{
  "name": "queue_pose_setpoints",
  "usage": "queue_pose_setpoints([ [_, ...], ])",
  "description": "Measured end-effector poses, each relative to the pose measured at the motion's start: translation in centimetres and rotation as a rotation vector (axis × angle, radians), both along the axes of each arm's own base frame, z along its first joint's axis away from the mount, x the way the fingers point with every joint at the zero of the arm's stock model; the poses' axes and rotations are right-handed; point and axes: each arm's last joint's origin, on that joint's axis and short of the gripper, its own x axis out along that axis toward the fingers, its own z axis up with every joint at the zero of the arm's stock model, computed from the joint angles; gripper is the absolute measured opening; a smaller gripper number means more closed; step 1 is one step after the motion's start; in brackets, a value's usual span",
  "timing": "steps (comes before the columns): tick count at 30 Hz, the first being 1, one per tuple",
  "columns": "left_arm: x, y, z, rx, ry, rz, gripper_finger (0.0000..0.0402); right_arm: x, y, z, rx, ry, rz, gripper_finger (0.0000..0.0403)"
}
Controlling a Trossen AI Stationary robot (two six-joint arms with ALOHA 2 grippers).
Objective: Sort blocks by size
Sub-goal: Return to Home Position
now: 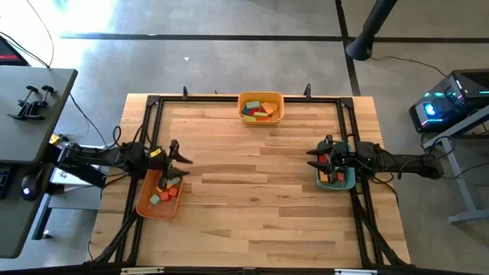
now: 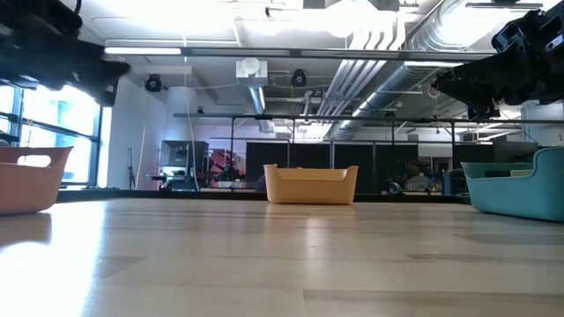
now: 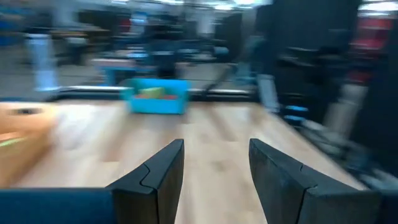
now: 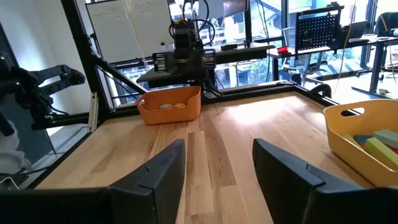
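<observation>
The blocks lie sorted in three trays: an orange tray [image 1: 159, 197] at the left with small blocks [image 1: 163, 194], a yellow tray [image 1: 261, 107] at the far middle with larger blocks [image 1: 260, 109], and a teal tray [image 1: 336, 177] at the right with blocks [image 1: 330, 176]. My left gripper [image 1: 183, 159] is open and empty above the orange tray's far end. My right gripper [image 1: 312, 157] is open and empty above the teal tray's left edge. Both are raised well above the table.
A black frame [image 1: 248, 99] runs around the wooden table [image 1: 252, 191]. The middle of the table between the trays is bare wood. In the low view the orange tray [image 2: 31, 180], yellow tray [image 2: 310, 185] and teal tray [image 2: 520, 189] stand on the tabletop.
</observation>
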Motion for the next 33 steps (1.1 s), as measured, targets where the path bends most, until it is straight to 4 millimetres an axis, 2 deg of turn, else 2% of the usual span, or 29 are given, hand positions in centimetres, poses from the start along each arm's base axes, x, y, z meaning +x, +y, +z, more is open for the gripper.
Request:
queue_pose_setpoints([
  [3,-0.1,-0.4,0.1,-0.003,-0.010,-0.148,0.0165,0.0,0.0,0.0,0.000,0.000,0.000,0.0184],
  [6,-0.1,-0.6,0.3,-0.003,-0.028,-0.196,0.0165,0.0,0.0,0.0,0.000,0.000,0.000,0.0184],
  [10,-0.1,-0.4,1.0,0.090,-0.127,-0.140,0.0165,0.0,0.0,0.0,0.000,0.000,0.000,0.0184],
  [16,-0.2,-0.3,2.0,0.139,-0.234,-0.091,0.0165,0.0,0.0,0.0,0.000,0.000,0.000,0.0184],
  [33,-0.2,-0.3,1.6,0.141,-0.190,-0.094,0.0165,0.0,0.0,0.0,0.000,0.000,0.000,0.0184],
])
